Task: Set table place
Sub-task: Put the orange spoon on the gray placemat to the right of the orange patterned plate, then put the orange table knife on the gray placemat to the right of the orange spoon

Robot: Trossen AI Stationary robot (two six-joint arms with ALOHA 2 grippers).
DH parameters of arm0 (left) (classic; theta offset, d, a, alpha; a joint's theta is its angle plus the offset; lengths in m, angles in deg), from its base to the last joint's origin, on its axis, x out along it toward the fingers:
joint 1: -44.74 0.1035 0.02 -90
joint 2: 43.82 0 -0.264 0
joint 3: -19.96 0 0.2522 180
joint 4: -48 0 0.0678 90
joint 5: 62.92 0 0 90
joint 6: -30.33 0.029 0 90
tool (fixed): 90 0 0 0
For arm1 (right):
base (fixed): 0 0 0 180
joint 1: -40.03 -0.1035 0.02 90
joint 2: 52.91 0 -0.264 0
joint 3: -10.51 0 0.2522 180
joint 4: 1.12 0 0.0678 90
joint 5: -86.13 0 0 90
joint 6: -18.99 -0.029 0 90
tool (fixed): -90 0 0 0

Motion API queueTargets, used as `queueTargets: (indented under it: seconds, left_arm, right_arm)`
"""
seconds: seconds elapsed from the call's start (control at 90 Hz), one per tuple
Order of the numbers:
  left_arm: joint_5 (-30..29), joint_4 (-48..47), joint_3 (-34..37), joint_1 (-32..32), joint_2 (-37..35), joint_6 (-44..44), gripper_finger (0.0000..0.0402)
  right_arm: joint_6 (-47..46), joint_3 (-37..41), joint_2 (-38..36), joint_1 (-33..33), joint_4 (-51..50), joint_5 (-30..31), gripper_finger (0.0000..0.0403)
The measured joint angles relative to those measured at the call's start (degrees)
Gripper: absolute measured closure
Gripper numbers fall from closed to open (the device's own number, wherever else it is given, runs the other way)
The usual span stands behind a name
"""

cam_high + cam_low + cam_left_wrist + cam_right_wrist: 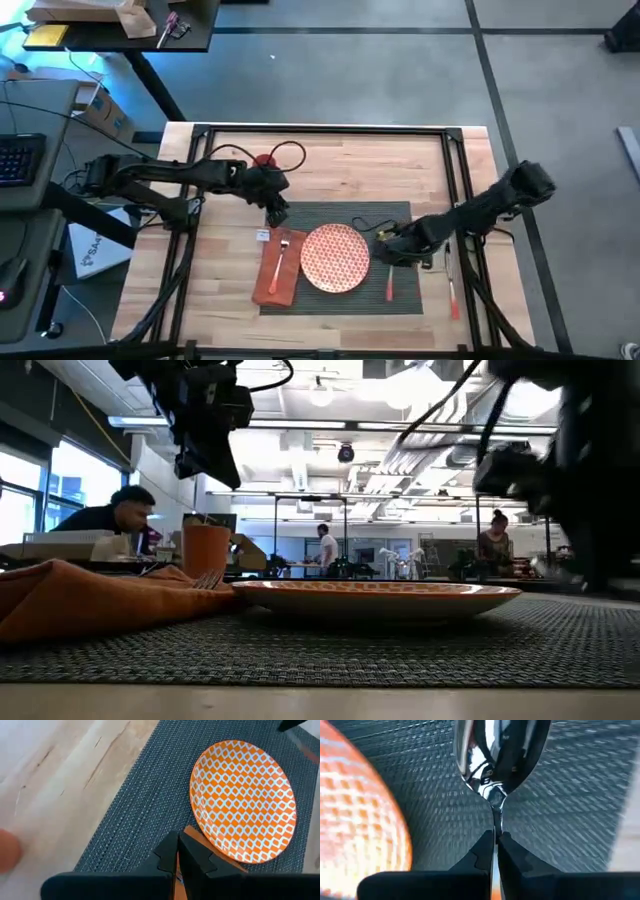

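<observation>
The dark grey ribbed placemat (345,225) lies in the middle of the wooden table (230,300). On it sit the orange patterned plate (335,257) and, to the plate's left, a rust-orange napkin (276,275) with a fork (283,252) on top. My right gripper (386,247) is just right of the plate, shut on a shiny spoon (500,755) with an orange handle (390,284). My left gripper (276,210) hangs shut and empty above the mat's far left corner, well above the table in the low view (208,455). My right gripper pinches the spoon's thin neck (496,822), just behind the bowl, between its two fingers. The bowl sticks out ahead of the fingertips over the placemat. The orange handle points toward the table's near edge. Whether the spoon rests on the mat I cannot tell.
Another orange-handled utensil (453,290) lies on the wood right of the placemat. A red-orange cup (265,160) and a black cable (295,152) are at the far side. A black metal frame (320,130) runs along the table's edges. People sit in the room beyond.
</observation>
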Motion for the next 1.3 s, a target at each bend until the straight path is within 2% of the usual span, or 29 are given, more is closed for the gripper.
queueTargets:
  seconds: [0.178,0.411,0.522,0.644,0.811,0.922,1.044,1.133,1.3]
  left_arm:
    - [0.9,0.0,0.0,-0.8,0.0,0.0,0.0401]
    - [0.6,-0.4,0.0,-2.4,0.0,0.0,0.0401]
    - [0.4,-0.4,0.0,-2.6,0.0,0.0,0.0402]
    - [0.2,-0.4,0.0,-2.6,0.0,0.0,0.0402]
    - [-0.3,-0.4,0.0,-2.6,0.0,-0.4,0.0402]
    - [-0.4,-0.4,0.0,-2.6,0.0,-0.6,0.0402]
    - [-0.3,-0.4,0.0,-2.6,0.0,-0.6,0.0402]
    - [-0.4,-0.4,0.0,-2.6,0.0,-0.7,0.0402]
    - [0.2,-0.4,0.0,-2.6,0.0,-1.3,0.0402]
  right_arm:
    - [3.3,-3.8,6.4,3.0,0.5,0.3,0.0403]
    - [7.2,-6.2,8.0,4.8,-0.2,1.2,0.0399]
    - [10.0,-7.0,8.1,5.1,-0.5,1.4,0.0373]
    - [12.5,-8.5,7.3,5.0,-2.7,2.6,0.0321]
    - [17.7,-9.4,2.1,3.9,-7.9,1.8,0.0244]
    - [17.4,-9.4,-3.2,1.6,-21.6,-0.6,0.0214]
    - [16.1,-8.8,-8.1,-1.5,-37.2,-4.3,0.0208]
    - [14.8,-4.2,-12.2,-3.2,-37.9,-8.9,0.0214]
    - [6.8,7.4,-19.7,-6.1,-28.0,-15.1,0.0238]
